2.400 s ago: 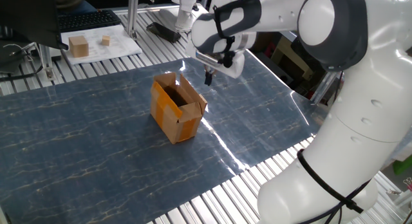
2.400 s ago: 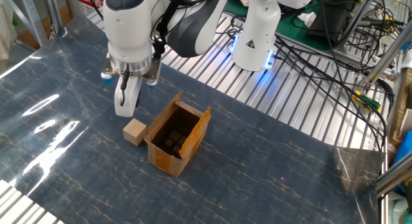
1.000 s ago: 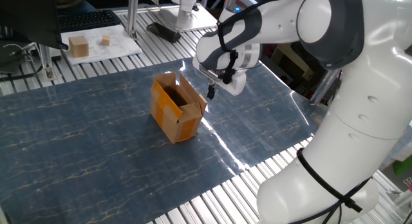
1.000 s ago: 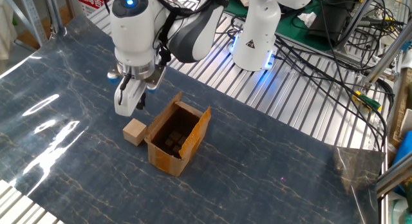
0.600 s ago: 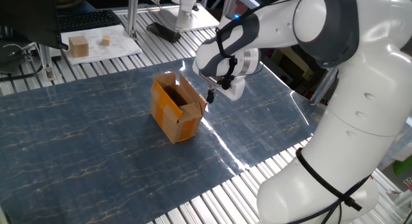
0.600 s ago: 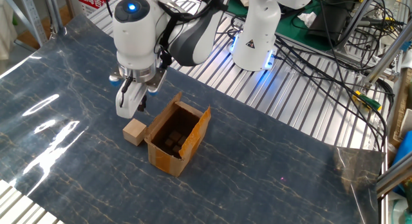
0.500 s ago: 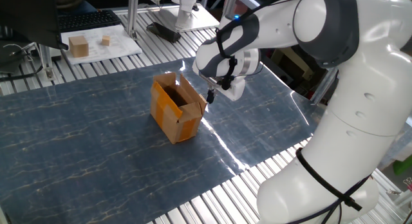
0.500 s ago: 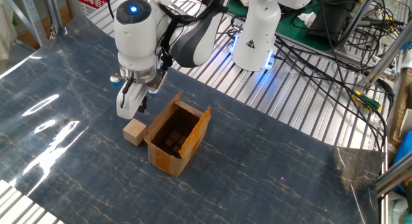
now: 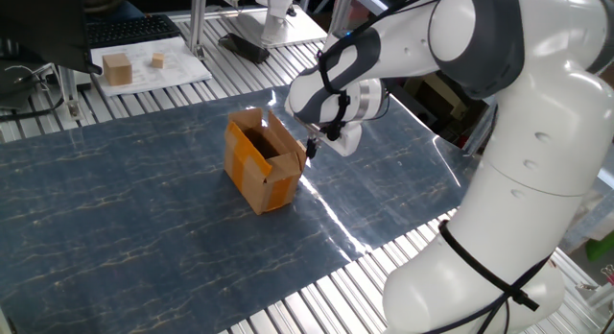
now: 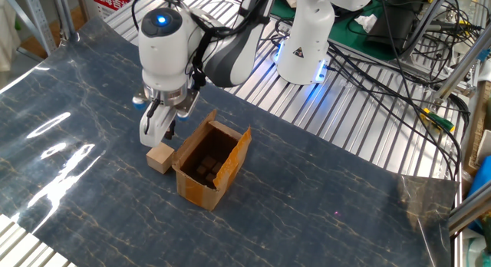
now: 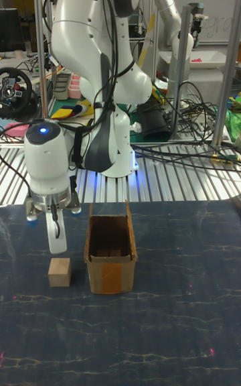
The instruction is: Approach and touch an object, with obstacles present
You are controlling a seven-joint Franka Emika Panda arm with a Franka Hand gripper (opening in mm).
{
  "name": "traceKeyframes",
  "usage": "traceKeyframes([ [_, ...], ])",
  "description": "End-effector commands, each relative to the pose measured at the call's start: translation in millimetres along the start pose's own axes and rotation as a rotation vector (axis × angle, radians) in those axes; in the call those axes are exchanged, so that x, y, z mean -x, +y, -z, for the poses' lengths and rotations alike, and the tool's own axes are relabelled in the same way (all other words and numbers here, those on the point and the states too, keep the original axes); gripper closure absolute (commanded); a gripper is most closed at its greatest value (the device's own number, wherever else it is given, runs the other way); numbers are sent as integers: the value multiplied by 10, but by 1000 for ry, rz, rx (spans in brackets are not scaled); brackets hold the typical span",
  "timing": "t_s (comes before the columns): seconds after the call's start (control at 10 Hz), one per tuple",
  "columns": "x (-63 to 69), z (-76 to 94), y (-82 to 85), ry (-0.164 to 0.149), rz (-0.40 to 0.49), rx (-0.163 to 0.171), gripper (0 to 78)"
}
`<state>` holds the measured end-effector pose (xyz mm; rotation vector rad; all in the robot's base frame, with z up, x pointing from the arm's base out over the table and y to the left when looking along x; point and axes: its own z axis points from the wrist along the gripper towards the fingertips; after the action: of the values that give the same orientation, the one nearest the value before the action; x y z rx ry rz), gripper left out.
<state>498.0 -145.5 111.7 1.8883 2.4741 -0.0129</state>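
Note:
The object, a small brown cardboard box [image 9: 263, 168] with open top flaps and orange-tan tape, stands on the dark blue mat. It also shows in the other fixed view [image 10: 208, 165] and the tall view [image 11: 110, 256]. My gripper [image 10: 156, 136] hangs point-down beside the box's outer flap, right above a loose wooden cube [image 10: 160, 156]. In one fixed view the gripper [image 9: 309, 148] sits at the box's far corner; contact cannot be made out. The fingers look closed together with nothing held. In the tall view the gripper [image 11: 57, 243] is left of the box, above the cube [image 11: 59, 272].
Two wooden cubes [image 9: 117, 68] lie on a white sheet at the back left, near a keyboard [image 9: 129, 29]. My own arm's base [image 10: 304, 43] and cables [image 10: 399, 75] stand beyond the mat on the slatted table. Small dark blocks lie inside the box.
The gripper has come down and moved closer to the box's flap and the wooden cube. Box and cube have not moved.

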Motion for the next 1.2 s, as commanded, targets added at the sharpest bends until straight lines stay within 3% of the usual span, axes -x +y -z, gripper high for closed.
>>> traceKeyframes([
  [0.1, 5, -42, -15, -1, 1, 7, 776],
  [0.6, 7, -164, -23, -9, 6, 25, 776],
  [1.2, 18, -183, 30, -8, 6, 43, 776],
])
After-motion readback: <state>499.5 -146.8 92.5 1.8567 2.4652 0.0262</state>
